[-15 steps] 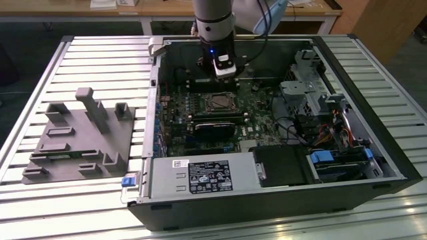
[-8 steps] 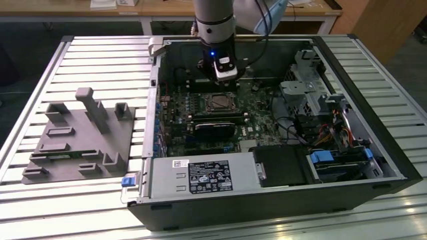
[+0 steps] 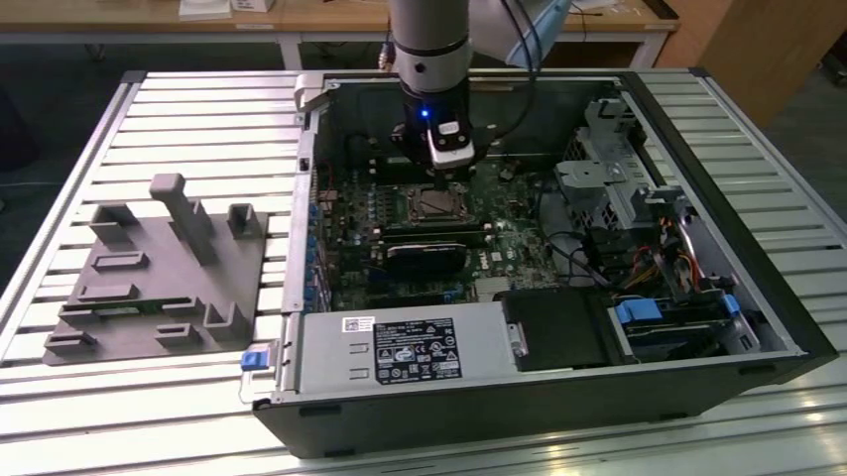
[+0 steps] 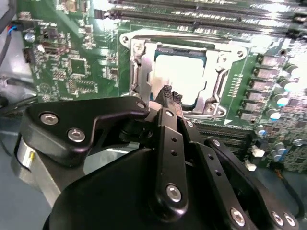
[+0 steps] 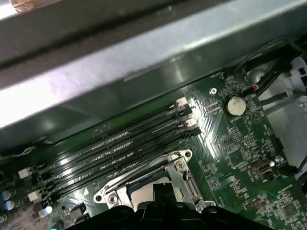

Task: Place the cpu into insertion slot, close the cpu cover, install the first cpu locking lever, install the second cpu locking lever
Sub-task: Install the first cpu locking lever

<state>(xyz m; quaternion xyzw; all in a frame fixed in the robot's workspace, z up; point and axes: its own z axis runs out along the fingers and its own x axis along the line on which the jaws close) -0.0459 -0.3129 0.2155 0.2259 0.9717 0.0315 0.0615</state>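
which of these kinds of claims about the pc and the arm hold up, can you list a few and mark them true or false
1. The cpu sits in the insertion slot. True.
2. The gripper hangs over the grey fixture. False: it is inside the computer case, close over the slot.
3. A round coin battery sits on the green board. True.
4. The grey fixture lies on the exterior view's right of the computer case. False: it lies on that view's left.
5. The cpu cover stands upright, away from the slot. False: it lies flat, framing the cpu.
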